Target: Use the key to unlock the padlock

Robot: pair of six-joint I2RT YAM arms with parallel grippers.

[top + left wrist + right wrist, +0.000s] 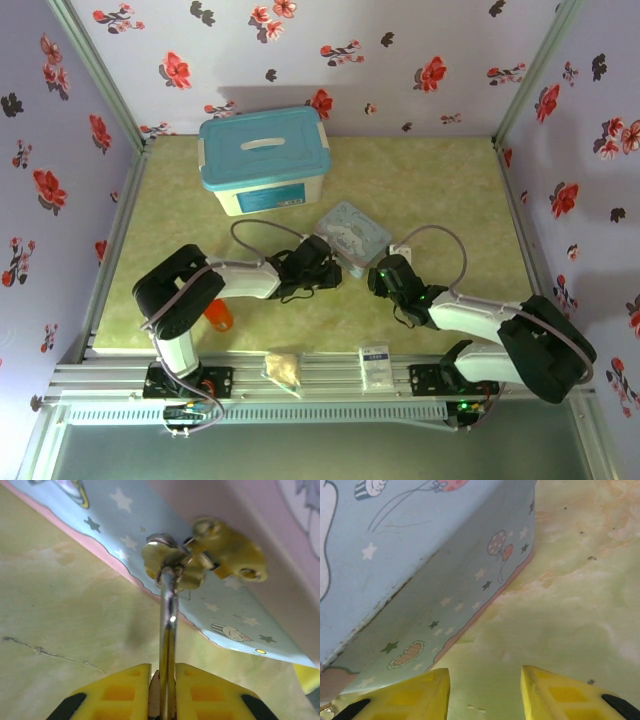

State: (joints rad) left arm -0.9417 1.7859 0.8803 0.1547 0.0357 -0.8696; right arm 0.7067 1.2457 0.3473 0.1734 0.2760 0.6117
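The green-marbled tabletop (440,190) carried a white box (264,160) with a teal lid, standing behind the tin (350,230) and to its left. The pale blue tin itself lay near the middle, with both arms reaching in to it. The left claw (163,675) sat at the tin's near-left side, its yellow fingers clenched on the key. The right claw (485,682) sat at the tin's near-right side, just beside its starred wall, fingers spread apart with nothing between them and bare tabletop below.

An orange cup (219,317) stood well apart from the tin, to its near-left beside the left arm. A white sachet (375,363) lay on the near side of the tin, by the arms' bases.

On the tin's wall a brass clasp (232,555) stuck out, and the padlock (172,567) — small, brass-gold — hung touching it. The key (168,630) — thin, seen edge-on and glinting — ran straight from the left claw up to the padlock's body, its far end meeting the brass.
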